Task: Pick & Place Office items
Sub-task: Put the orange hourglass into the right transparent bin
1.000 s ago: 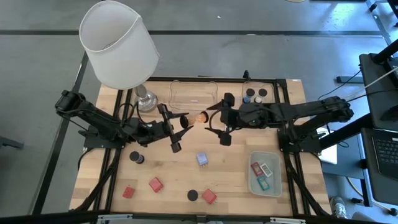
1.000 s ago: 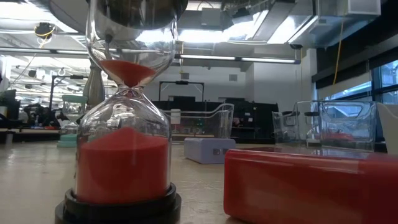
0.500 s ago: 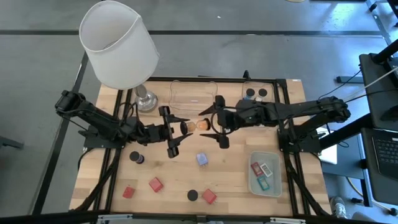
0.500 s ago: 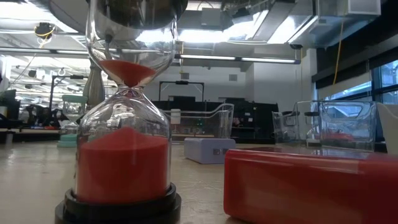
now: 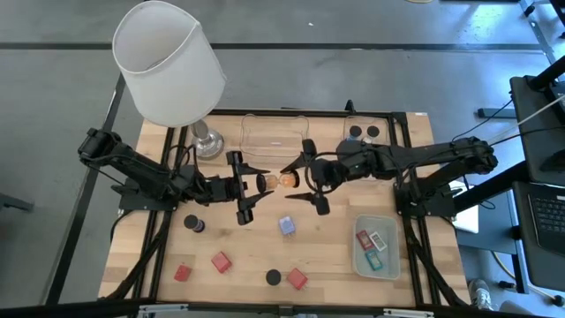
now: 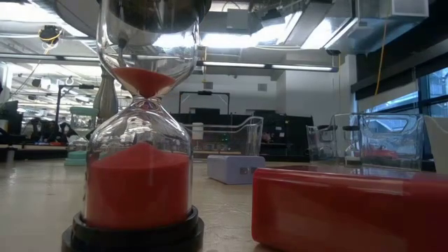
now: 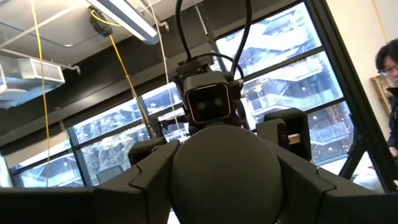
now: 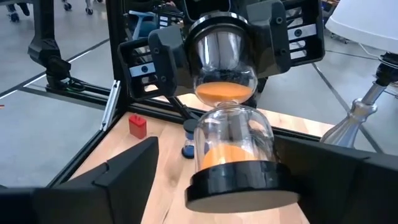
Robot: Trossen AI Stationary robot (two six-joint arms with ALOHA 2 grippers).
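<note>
My left gripper (image 5: pixel 244 186) is shut on a small hourglass (image 5: pixel 274 180) with orange sand, held sideways above the table's middle. My right gripper (image 5: pixel 304 182) is open. Its fingers stand on either side of the hourglass's free black end (image 8: pixel 242 186), and I see no touch. Two black-capped hourglasses (image 5: pixel 193 223) (image 5: pixel 274 276), red blocks (image 5: pixel 221 261) (image 5: pixel 296 279) (image 5: pixel 182 272) and a lavender cube (image 5: pixel 287 225) rest on the table. The low view shows one hourglass (image 6: pixel 138 140), a red block (image 6: pixel 350 206) and the cube (image 6: pixel 234 169). My left gripper pinches the hourglass by its black end cap (image 7: pixel 224 168) between its two fingers (image 8: pixel 169 57), coming level from the table's left. The hourglass sticks out level toward the table's right, clear of the table, its free end between my right gripper's fingers.
A white-shaded lamp (image 5: pixel 169 60) stands at the far left on its metal foot (image 5: pixel 206 141). A clear tray (image 5: pixel 274 132) and a smaller one (image 5: pixel 364 131) holding black pieces sit at the far edge. A pale-green tray (image 5: pixel 357 256) with flat pieces sits near right.
My left gripper has swung the hourglass's free end a little toward the near edge, so it now lies level. My right gripper has gone toward the table's left, and its open fingers now stand around that free end.
</note>
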